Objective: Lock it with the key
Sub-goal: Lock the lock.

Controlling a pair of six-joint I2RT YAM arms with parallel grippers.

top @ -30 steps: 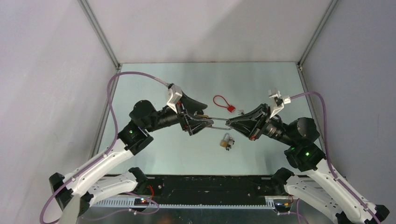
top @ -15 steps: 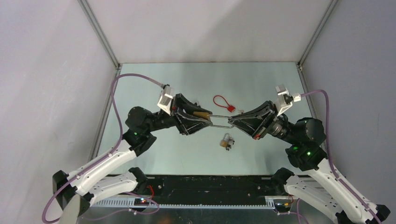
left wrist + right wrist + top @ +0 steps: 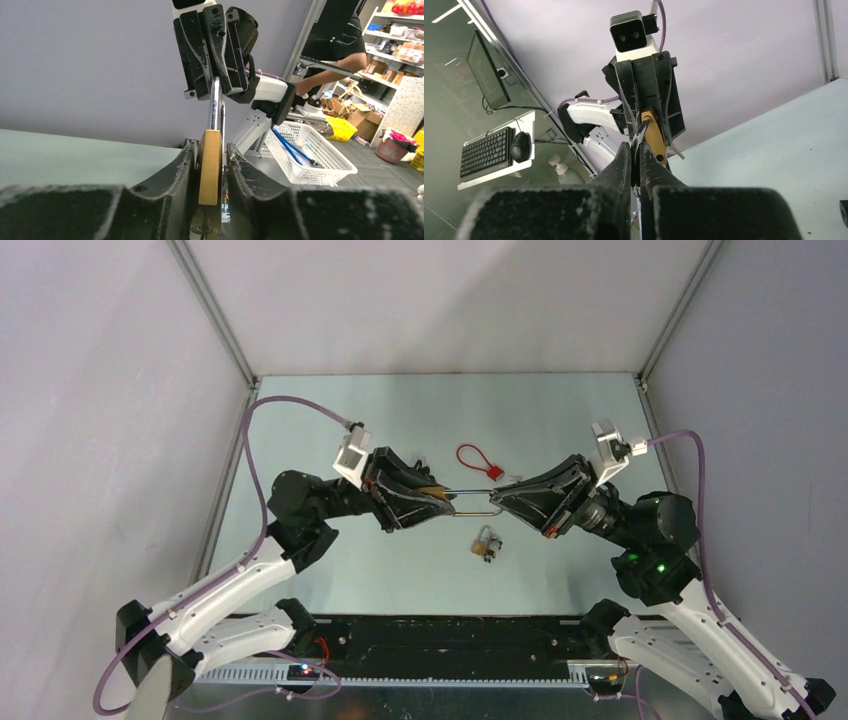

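Note:
A brass padlock with a long steel shackle hangs in the air between my two grippers. My left gripper (image 3: 437, 495) is shut on its brass body (image 3: 210, 165), which stands edge-on between the fingers. My right gripper (image 3: 497, 502) is shut on the far end of the shackle (image 3: 470, 500). In the right wrist view the shackle (image 3: 640, 132) runs from my closed fingers to the brass body (image 3: 654, 137). A second small padlock with a key bunch (image 3: 485, 542) lies on the table below the held lock.
A red looped cable seal (image 3: 478, 460) lies on the table behind the grippers, with a small pale object (image 3: 516, 480) beside it. Grey walls enclose the table (image 3: 330, 570) on the left, back and right.
Both wrists have rolled and risen a little, carrying the held padlock with them. My left gripper has closed on the brass body; the right grip is unchanged. The small padlock on the table has not moved.

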